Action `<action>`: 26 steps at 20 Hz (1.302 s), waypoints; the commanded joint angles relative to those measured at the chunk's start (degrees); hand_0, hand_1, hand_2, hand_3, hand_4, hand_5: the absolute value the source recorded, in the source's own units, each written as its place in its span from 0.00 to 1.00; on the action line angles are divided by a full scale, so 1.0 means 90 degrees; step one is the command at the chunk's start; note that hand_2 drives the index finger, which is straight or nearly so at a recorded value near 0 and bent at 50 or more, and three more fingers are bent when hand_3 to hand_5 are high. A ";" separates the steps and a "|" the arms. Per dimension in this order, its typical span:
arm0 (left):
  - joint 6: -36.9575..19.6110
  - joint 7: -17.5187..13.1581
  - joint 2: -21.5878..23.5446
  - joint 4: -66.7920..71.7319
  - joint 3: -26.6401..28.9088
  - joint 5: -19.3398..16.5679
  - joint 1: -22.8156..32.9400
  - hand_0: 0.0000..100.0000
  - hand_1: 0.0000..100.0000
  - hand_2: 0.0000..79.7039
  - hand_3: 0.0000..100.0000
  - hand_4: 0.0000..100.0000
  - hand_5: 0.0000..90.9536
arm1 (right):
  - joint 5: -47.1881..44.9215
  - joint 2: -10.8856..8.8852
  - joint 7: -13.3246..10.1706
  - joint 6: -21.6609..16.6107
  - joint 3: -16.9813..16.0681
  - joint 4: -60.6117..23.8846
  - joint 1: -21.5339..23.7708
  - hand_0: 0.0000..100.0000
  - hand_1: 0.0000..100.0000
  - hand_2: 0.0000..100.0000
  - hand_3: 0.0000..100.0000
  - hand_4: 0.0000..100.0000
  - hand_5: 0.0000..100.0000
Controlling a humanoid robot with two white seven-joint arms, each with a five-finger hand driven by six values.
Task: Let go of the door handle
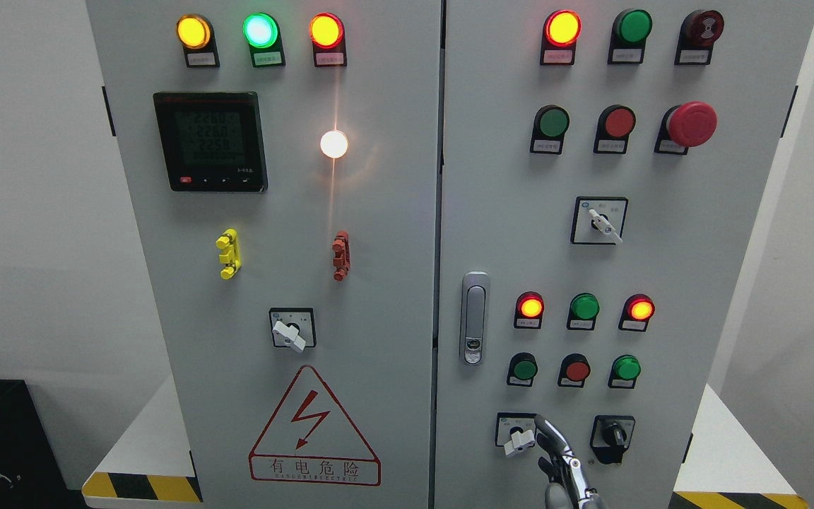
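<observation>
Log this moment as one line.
task: release door handle | door handle: flush on right door, untouched | right hand: low, fingers beside white selector switch | left hand: not in view

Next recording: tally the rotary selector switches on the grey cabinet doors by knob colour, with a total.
White-knob rotary selector switches: 3
Black-knob rotary selector switches: 1
Total: 4
</observation>
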 commanded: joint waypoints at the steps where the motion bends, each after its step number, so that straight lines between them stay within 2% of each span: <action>1: -0.0005 0.0001 0.0000 0.0000 0.0000 -0.0008 0.0108 0.12 0.56 0.00 0.00 0.00 0.00 | 0.0034 0.0000 0.0014 0.0003 0.0040 0.0005 -0.0006 0.36 0.04 0.00 0.22 0.28 0.25; 2: -0.0005 0.0001 0.0000 0.0000 0.0000 -0.0008 0.0108 0.12 0.56 0.00 0.00 0.00 0.00 | 0.0054 0.0000 0.0014 0.0013 0.0040 0.0005 0.0004 0.36 0.05 0.00 0.27 0.35 0.31; 3: -0.0005 0.0001 0.0000 0.0000 0.0000 -0.0008 0.0108 0.12 0.56 0.00 0.00 0.00 0.00 | 0.0083 0.0000 0.0014 0.0013 0.0040 0.0005 0.0004 0.36 0.08 0.00 0.39 0.48 0.44; 4: -0.0005 0.0001 0.0000 0.0000 0.0000 0.0002 0.0108 0.12 0.56 0.00 0.00 0.00 0.00 | 0.0093 0.0000 0.0014 0.0013 0.0040 0.0005 0.0014 0.37 0.11 0.00 0.54 0.63 0.64; 7: -0.0005 0.0001 0.0000 0.0000 0.0000 -0.0008 0.0108 0.12 0.56 0.00 0.00 0.00 0.00 | 0.0122 0.0000 0.0024 0.0071 0.0040 0.0005 0.0004 0.41 0.16 0.01 0.75 0.82 0.88; 14: -0.0005 0.0001 0.0000 0.0000 0.0000 0.0002 0.0108 0.12 0.56 0.00 0.00 0.00 0.00 | 0.1322 0.0000 0.0024 0.0150 0.0011 0.0005 -0.0045 0.48 0.23 0.05 0.90 0.95 0.99; 18: -0.0005 0.0001 0.0000 0.0000 0.0000 0.0002 0.0108 0.12 0.56 0.00 0.00 0.00 0.00 | 0.2219 0.0000 0.0024 0.0198 -0.0009 0.0015 -0.0084 0.47 0.30 0.06 1.00 1.00 1.00; 20: -0.0005 0.0001 0.0000 0.0000 0.0000 0.0002 0.0108 0.12 0.56 0.00 0.00 0.00 0.00 | 0.2630 -0.0010 0.0024 0.0325 -0.0028 0.0005 -0.0123 0.48 0.31 0.06 1.00 1.00 1.00; 26: -0.0005 0.0001 0.0000 0.0000 0.0000 0.0002 0.0108 0.12 0.56 0.00 0.00 0.00 0.00 | 0.4006 -0.0010 0.0043 0.0345 -0.0019 0.0034 -0.0444 0.52 0.32 0.08 1.00 1.00 1.00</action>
